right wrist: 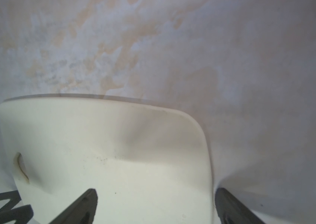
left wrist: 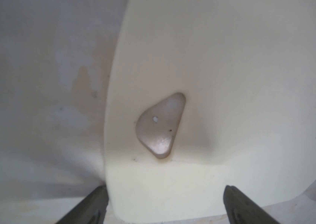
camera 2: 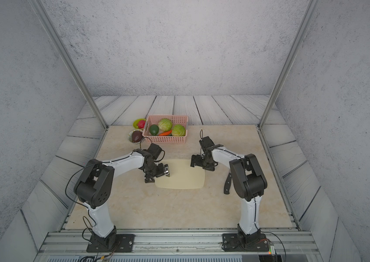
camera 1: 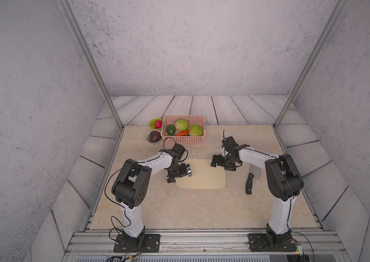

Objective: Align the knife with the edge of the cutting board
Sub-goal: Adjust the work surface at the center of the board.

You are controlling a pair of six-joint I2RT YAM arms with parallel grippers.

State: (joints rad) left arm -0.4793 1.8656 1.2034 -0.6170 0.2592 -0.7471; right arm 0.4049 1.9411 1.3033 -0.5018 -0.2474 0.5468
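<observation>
The cream cutting board lies flat mid-table. The knife lies on the table to its right, a gap apart, black handle toward the front and slightly tilted; in a top view only its handle shows beside the right arm. My left gripper hovers open over the board's left end, near the triangular hole. My right gripper hangs open over the board's far right corner. Neither holds anything.
A pink basket with cabbages, an avocado and a carrot stands at the back left. Two small bowls with food sit to its left. Metal frame posts rise at the table's back corners.
</observation>
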